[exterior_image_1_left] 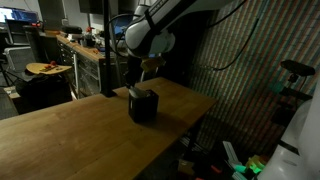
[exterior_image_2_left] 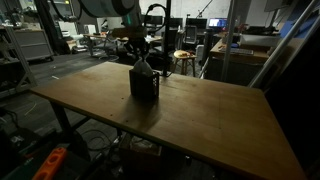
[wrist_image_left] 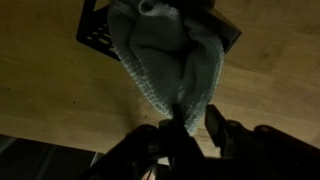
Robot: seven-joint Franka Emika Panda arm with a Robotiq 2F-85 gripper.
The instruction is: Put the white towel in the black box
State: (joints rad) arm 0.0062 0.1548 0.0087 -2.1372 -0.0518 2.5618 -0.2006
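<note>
Closing on the tip of the towel [wrist_image_left: 170,60], the gripper [wrist_image_left: 195,125] shows narrow jaws at the bottom of the wrist view, with cloth filling the gap between its fingers [wrist_image_left: 215,128]. The towel sticks up out of the top of the box [wrist_image_left: 92,30]. Its lower part lies inside and its upper part rises out, toward the gripper. Black corners of the box show on either side of the cloth. Bare table [wrist_image_left: 270,90] lies on both sides of the box.

In an exterior view the box [exterior_image_1_left: 144,107] stands upright toward the far side of the table [exterior_image_1_left: 70,140], near its back edge, with the arm directly above it. A broad stretch of open wood runs from the box toward the camera. The towel is only a pale hint at the box's top.

In an exterior view the box [exterior_image_2_left: 145,83] stands nearer the far edge of the table [exterior_image_2_left: 220,120]. The gripper [exterior_image_2_left: 140,60] hangs just over the box. Wide free wood lies in front of the box and beside it, and the towel shows as pale grey cloth at the box's top.
</note>
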